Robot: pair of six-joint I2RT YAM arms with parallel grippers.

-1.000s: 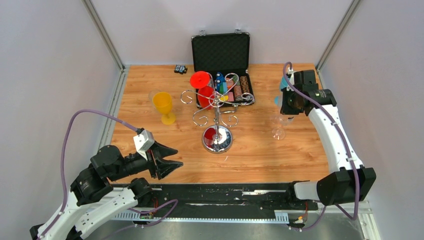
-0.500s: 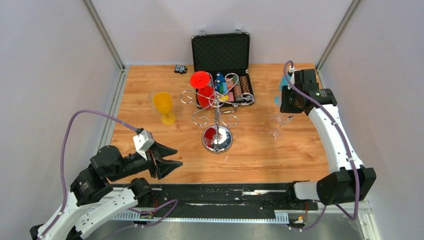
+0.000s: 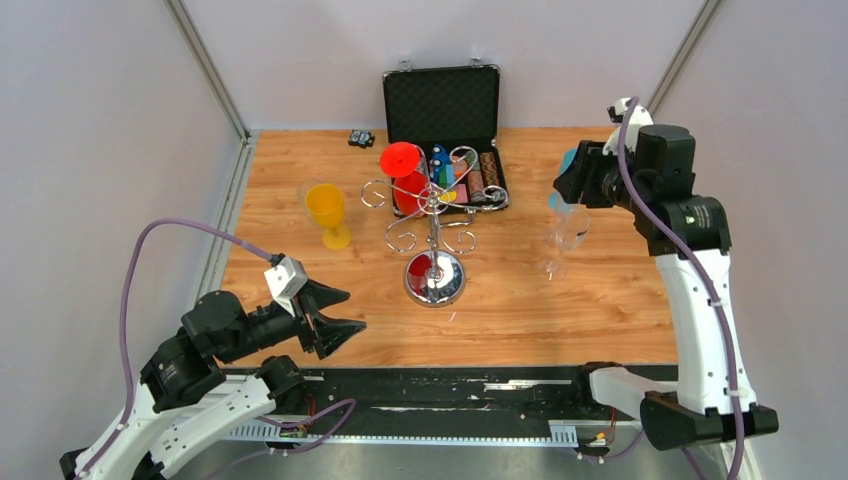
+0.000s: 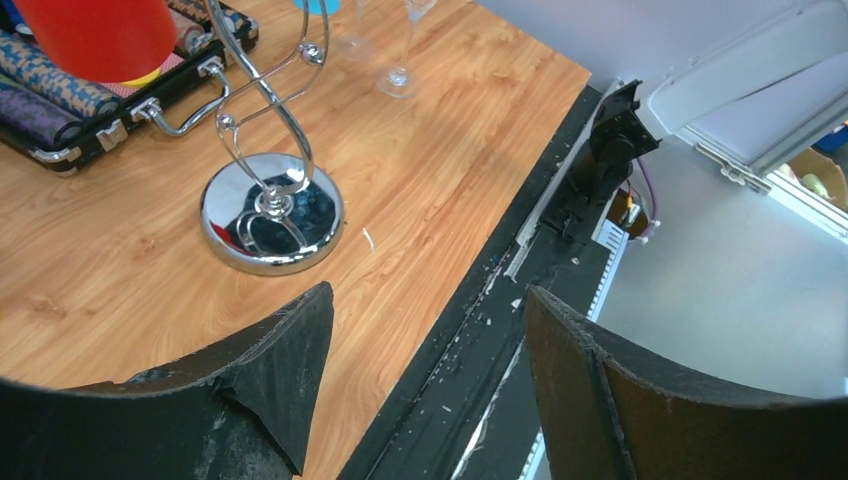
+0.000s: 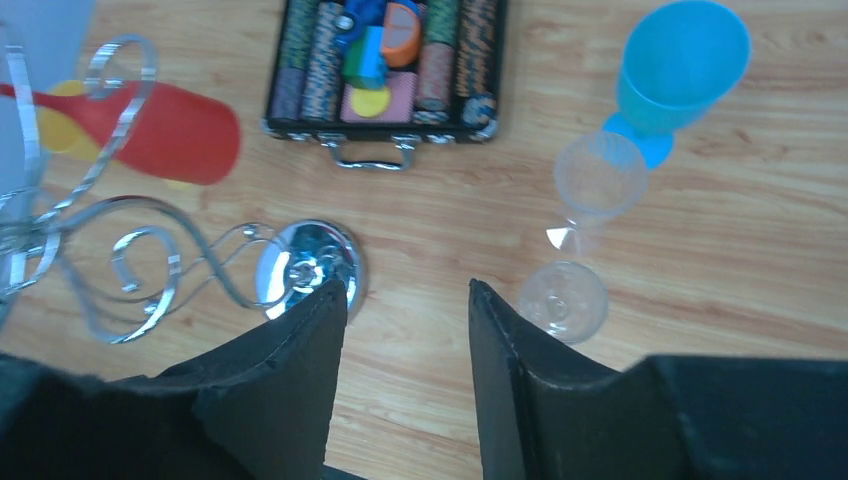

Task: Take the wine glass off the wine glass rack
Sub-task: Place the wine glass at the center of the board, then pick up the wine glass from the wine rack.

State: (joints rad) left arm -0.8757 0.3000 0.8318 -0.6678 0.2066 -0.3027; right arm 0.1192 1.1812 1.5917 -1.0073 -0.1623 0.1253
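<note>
While red glass [image 3: 400, 158] hangs, right hand [image 5: 408, 292] open

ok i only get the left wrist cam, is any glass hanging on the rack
Observer: Yes, a red glass hangs foot-up from the rack, on its far-left side.
Operator: where's the right arm
Observer: The right arm is up near the clear glass, which stands on the table. Its jaws are open and empty.
Operator: any other glasses
Observer: A yellow glass stands on the table left of the rack, outside your view.
</note>
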